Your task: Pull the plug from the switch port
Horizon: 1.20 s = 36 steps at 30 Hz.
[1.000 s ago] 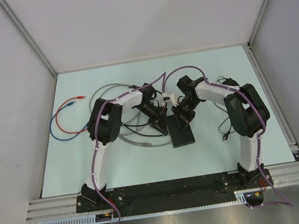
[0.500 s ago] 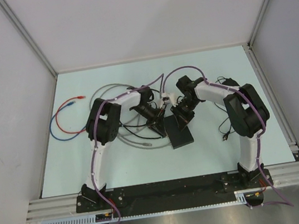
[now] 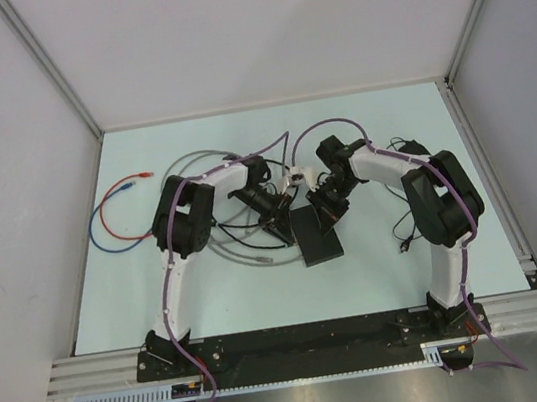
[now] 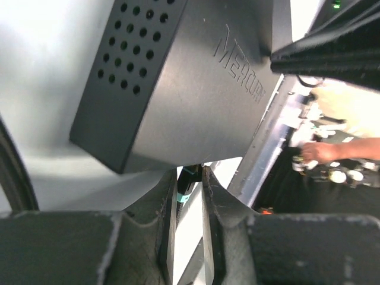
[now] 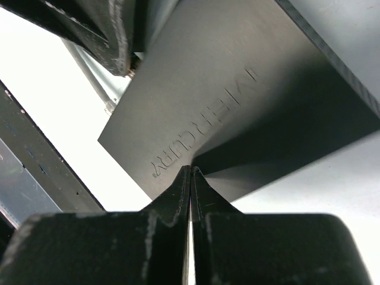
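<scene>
Switch (image 3: 318, 237) lay flat mid-table (image 3: 263, 298), just ahead of arm bases, embossed lettering (image 5: 205, 122) on top face. Right gripper (image 5: 190, 173) pressed together, tips touching switch top beside lettering. Left gripper (image 4: 190, 179) at switch's far-left end, fingers nearly together, pinching small teal plug (image 4: 184, 185) at switch edge; whether plug sat in port, could not tell. Grey cable (image 3: 191, 156) looped behind left arm. Red-and-blue cable (image 3: 93, 230) curled well apart, far left.
</scene>
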Available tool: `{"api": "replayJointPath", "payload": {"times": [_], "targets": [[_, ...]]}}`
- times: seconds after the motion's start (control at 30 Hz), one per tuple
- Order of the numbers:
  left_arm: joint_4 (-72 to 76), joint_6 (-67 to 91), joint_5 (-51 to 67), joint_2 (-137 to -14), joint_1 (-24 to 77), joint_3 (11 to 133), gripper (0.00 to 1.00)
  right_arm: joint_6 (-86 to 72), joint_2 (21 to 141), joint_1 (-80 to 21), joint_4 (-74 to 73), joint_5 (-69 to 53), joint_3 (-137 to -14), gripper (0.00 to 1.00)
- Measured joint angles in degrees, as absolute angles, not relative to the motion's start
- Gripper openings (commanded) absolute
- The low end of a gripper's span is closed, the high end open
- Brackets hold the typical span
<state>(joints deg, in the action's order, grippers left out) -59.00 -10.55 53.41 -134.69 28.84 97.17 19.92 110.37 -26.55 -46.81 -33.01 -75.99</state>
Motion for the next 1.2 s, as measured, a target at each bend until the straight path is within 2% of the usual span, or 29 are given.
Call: {"api": "replayJointPath", "payload": {"times": [0.2,0.53,0.57,0.6,0.7,0.9,1.2], "targets": [[-57.87,-12.27,59.42,-134.45,26.72,92.33,0.0,19.53,110.37,-27.05,-46.46,-33.01,-75.99,0.0],[-65.1,-20.62,59.7,-136.55,24.12,94.87,0.01,19.49,110.37,-27.31,-46.35,-33.12,-76.03,0.0],[-65.23,-19.9,58.74,-136.46,23.97,95.22,0.03,19.49,110.37,-27.31,-46.3,-33.23,-76.03,0.0],[-65.28,-18.85,57.84,-136.33,23.92,95.37,0.14,19.44,110.37,-27.31,-46.24,-33.3,-76.03,0.0],[-64.03,-15.18,54.52,-134.89,24.01,94.94,0.32,19.09,110.37,-27.64,-46.0,-33.41,-76.03,0.0],[-61.54,-9.89,46.57,-130.45,23.7,92.14,0.36,19.09,110.21,-28.97,-45.28,-31.64,-75.99,0.0],[-61.28,-8.08,47.07,-130.3,23.38,91.64,0.38,19.4,107.94,-32.53,-44.84,-31.0,-76.05,0.0]]}}
